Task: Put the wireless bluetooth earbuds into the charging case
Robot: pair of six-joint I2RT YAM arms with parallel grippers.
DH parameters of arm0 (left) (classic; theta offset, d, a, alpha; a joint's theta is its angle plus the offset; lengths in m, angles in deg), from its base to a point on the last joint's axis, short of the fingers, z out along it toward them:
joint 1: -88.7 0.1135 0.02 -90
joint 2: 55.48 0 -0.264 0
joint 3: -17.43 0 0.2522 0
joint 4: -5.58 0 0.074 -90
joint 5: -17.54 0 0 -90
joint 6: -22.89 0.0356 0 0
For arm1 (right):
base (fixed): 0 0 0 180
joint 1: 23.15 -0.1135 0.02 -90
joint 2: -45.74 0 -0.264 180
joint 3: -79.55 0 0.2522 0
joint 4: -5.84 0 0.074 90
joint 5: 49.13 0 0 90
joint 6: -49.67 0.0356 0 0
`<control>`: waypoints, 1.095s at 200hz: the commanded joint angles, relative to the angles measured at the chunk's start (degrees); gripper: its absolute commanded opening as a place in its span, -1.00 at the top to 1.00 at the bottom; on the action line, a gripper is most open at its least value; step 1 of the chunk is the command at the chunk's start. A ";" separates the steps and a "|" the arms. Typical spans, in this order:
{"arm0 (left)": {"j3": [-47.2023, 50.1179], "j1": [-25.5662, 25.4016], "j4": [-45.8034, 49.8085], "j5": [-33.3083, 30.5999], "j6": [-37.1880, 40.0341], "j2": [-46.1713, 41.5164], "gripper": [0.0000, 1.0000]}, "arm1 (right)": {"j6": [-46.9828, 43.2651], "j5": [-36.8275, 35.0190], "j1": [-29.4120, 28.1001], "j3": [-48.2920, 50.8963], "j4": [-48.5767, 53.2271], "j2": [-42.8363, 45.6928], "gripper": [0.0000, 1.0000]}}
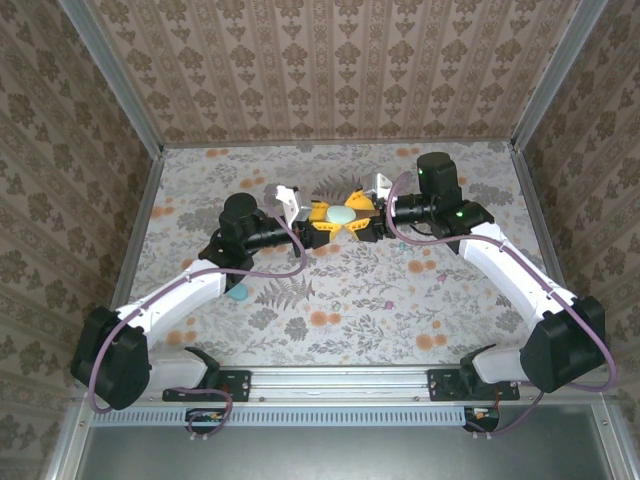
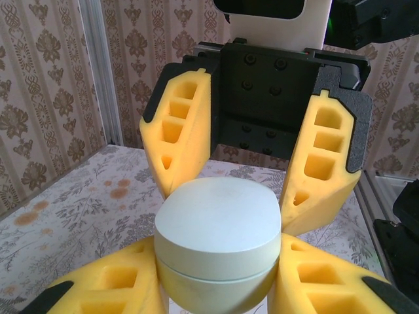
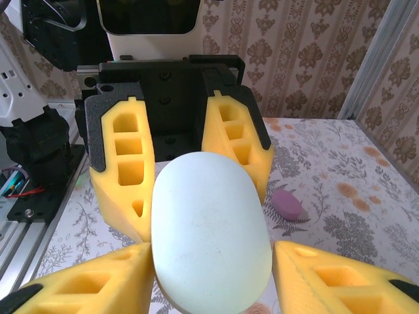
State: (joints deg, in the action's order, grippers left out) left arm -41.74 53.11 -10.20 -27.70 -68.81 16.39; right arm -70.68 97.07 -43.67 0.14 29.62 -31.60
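Note:
A pale mint charging case [image 1: 340, 214], lid closed, hangs above the table's middle between both grippers. My left gripper [image 2: 219, 268] is shut on it, with its yellow pads [image 2: 114, 281] against the case's [image 2: 219, 229] lower body below the lid seam. My right gripper [image 3: 213, 265] comes in from the opposite side, its yellow pads [image 3: 98, 284] pressed to both long sides of the case [image 3: 209, 229]. A small lilac oval piece [image 3: 286, 204], which looks like an earbud, lies on the table beyond the case. A small teal piece [image 1: 238, 292] lies by the left arm.
The table [image 1: 350, 300] has a floral cover and patterned walls on three sides. The two arms meet at its middle, left gripper [image 1: 325, 222] facing right gripper [image 1: 358, 216]. An aluminium rail [image 1: 330, 385] runs along the near edge.

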 commanded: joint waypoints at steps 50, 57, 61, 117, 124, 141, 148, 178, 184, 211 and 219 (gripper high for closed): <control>-1.70 -0.42 -0.43 1.25 1.09 -1.94 0.31 | -1.31 -0.24 0.25 -1.85 1.54 -0.37 -0.02; -1.63 -0.44 -0.36 1.33 1.11 -1.87 0.30 | -1.12 -0.15 0.30 -1.77 1.31 -0.35 -0.02; -1.61 -0.44 -0.50 1.30 1.09 -1.83 0.30 | -0.95 -0.06 0.28 -1.76 1.27 -0.38 -0.02; -1.63 -0.53 -0.90 1.58 0.99 -1.83 0.30 | 0.32 -0.05 0.27 -1.58 -0.06 -0.53 -0.05; -1.65 -0.58 -0.88 1.55 0.99 -1.83 0.30 | 0.44 -0.04 0.29 -1.69 -0.09 -0.65 -0.05; -1.70 -0.62 -0.83 1.54 0.99 -1.83 0.30 | 0.55 -0.06 0.29 -1.76 -0.16 -0.71 -0.06; -1.66 -0.61 -0.87 1.51 0.99 -1.83 0.30 | 0.75 0.00 0.25 -1.82 -0.20 -0.79 -0.06; -1.74 -0.62 -0.90 1.32 1.08 -1.83 0.30 | 1.16 0.35 0.21 -2.04 -0.13 -1.13 0.03; -1.79 -0.62 -1.01 1.26 1.07 -1.83 0.30 | 1.16 0.46 0.29 -2.19 0.11 -1.23 0.04; -1.66 -0.62 -1.04 0.56 1.20 -1.83 0.25 | 1.95 0.37 0.26 -2.49 -0.19 -1.28 0.19; -1.74 -0.62 -0.72 0.45 1.25 -1.83 0.22 | 2.52 0.54 0.25 -2.39 -0.78 -1.16 0.23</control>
State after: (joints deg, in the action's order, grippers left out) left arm -41.74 53.11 -9.78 -28.73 -68.72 16.13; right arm -69.39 97.14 -43.64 -0.34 30.37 -32.02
